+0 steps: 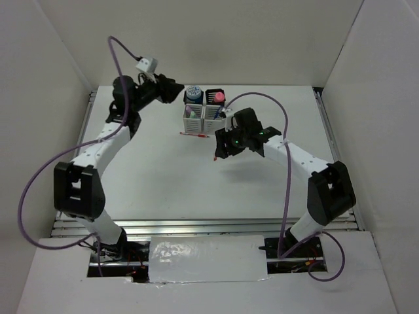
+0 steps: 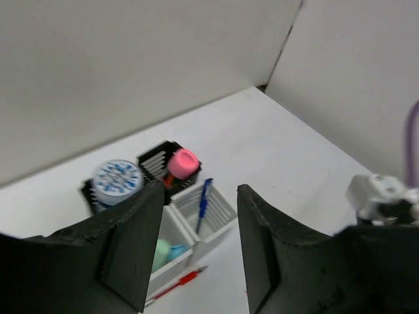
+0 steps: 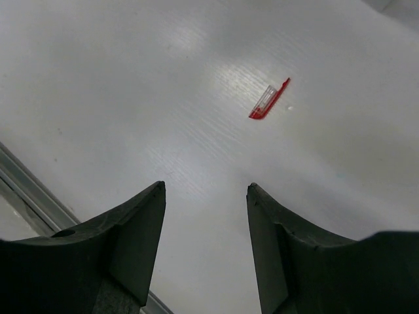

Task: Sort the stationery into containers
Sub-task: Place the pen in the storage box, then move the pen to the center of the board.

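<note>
Nearly done, it seems: the joined cups [image 1: 202, 122] at the far middle of the desk [image 1: 163, 186] hold a blue roll [image 1: 193, 95], pink-capped tube [image 1: 219, 97], pastel sticks [image 2: 167, 252] and blue pen [image 2: 203, 204], with only the red pen [image 1: 194, 135] and a small red cap left lying just in front of them. The left gripper [image 2: 200, 196] and right gripper [image 3: 205, 193] both stand wide and empty. The pen lies close to the cup wall, which may crowd a grasp.

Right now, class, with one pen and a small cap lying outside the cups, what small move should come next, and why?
Probably ease the right pincer forward and down toward the small red cap. It lies flat on the table beside the white cups, one of two items seen outside them. The right pincer is open and empty, and the cap sits just ahead in its wrist view.
</note>
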`<action>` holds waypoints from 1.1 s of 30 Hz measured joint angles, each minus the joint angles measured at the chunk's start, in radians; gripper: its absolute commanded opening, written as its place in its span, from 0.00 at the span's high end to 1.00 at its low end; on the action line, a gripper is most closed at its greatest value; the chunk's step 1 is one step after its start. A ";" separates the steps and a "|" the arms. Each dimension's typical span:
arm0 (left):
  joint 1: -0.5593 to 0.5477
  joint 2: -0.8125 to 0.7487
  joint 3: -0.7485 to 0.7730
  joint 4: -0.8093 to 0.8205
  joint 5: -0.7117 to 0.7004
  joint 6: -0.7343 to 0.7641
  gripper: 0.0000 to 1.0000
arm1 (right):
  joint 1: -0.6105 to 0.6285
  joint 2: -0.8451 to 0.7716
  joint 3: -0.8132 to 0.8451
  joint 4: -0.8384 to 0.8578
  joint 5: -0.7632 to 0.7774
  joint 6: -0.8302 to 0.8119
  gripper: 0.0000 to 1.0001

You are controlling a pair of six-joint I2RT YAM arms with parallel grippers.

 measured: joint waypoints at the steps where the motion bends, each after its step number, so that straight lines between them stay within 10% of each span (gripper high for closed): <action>1: 0.021 -0.041 -0.002 -0.034 0.016 0.018 0.42 | 0.016 0.023 0.004 0.000 0.016 -0.001 0.40; 9: 0.247 -0.086 -0.090 -0.245 0.338 0.183 0.78 | 0.047 0.133 0.026 -0.002 0.043 0.000 0.40; 15: 0.318 0.137 -0.145 -0.387 0.401 0.279 0.71 | 0.005 0.136 0.076 0.001 -0.008 -0.009 0.40; 33: 0.265 0.656 0.454 -0.859 0.497 0.755 0.80 | -0.205 0.060 0.073 -0.049 -0.141 -0.053 0.40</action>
